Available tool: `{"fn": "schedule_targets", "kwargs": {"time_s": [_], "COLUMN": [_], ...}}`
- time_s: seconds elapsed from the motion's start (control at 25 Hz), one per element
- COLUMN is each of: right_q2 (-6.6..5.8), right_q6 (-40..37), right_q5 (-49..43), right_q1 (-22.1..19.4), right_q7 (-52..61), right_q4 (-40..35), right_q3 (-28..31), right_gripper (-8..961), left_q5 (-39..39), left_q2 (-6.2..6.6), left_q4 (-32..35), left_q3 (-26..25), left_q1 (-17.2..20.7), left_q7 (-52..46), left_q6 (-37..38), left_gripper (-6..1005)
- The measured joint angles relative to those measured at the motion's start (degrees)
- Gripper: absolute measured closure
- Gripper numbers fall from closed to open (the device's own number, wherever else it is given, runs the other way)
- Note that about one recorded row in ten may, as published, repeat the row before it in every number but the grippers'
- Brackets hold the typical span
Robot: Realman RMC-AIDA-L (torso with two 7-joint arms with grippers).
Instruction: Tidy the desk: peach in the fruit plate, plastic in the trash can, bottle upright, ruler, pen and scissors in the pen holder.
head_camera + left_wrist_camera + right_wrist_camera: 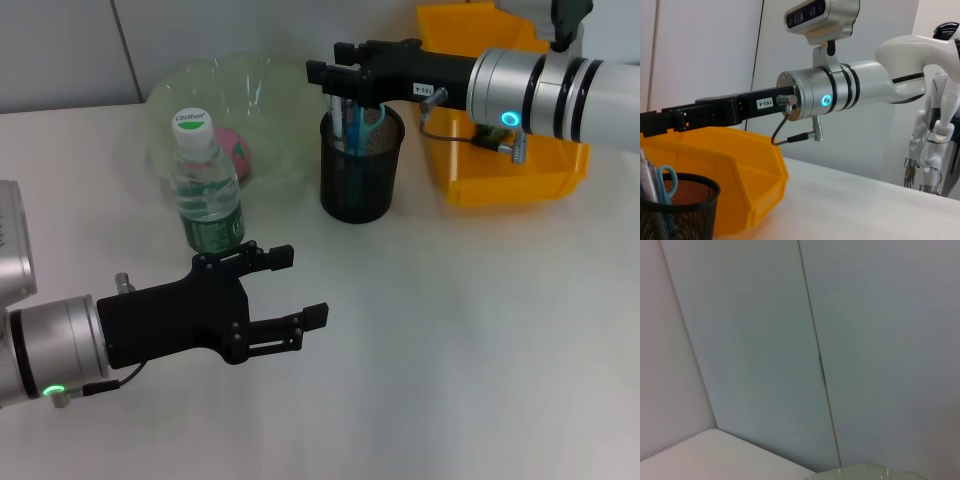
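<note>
Nearest, left hand (290, 290), fingers spread, hovering above the bench (480, 330), just in front of the upright bottle (205, 185); behind the bottle, pink peach (238, 152) inside the green fruit plate (270, 90); right hand (335, 72) directly above the black mesh pen holder (360, 175), blue scissors (666, 180) and pens standing within; those fingers are slightly apart; yellow bin (505, 165) beside the holder.
</note>
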Motion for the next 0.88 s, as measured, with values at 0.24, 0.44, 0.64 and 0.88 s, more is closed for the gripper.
{"fn": "schedule_targets", "kwargs": {"time_s": [0.24, 0.44, 0.64, 0.88], "right_q2": [0.03, -0.10, -0.95, -3.90], "right_q6": [-0.8, -7.5, -20.2, -34.5], "right_q5": [0.8, 4.3, 4.8, 0.1], "right_q1": [-1.1, -6.4, -13.9, -18.3], "right_q7": [0.1, 3.2, 7.4, 8.1], "right_q4": [-1.7, -7.5, -14.4, -14.5], "right_q3": [0.5, 0.7, 0.7, 2.2], "right_gripper": [430, 298, 221, 170], "left_q5": [0.0, -0.3, -0.5, -0.6], "left_q2": [0.00, 0.00, -0.57, -0.53], "left_q4": [0.1, 0.4, -3.6, -4.5], "left_q3": [0.0, -0.2, -2.3, -3.0], "left_q1": [-0.1, -0.3, -0.9, -0.8], "left_q7": [-0.1, -2.2, -3.4, -3.3], "left_q6": [0.3, 0.7, 1.7, 4.7], "left_gripper": [182, 182, 182, 182]}}
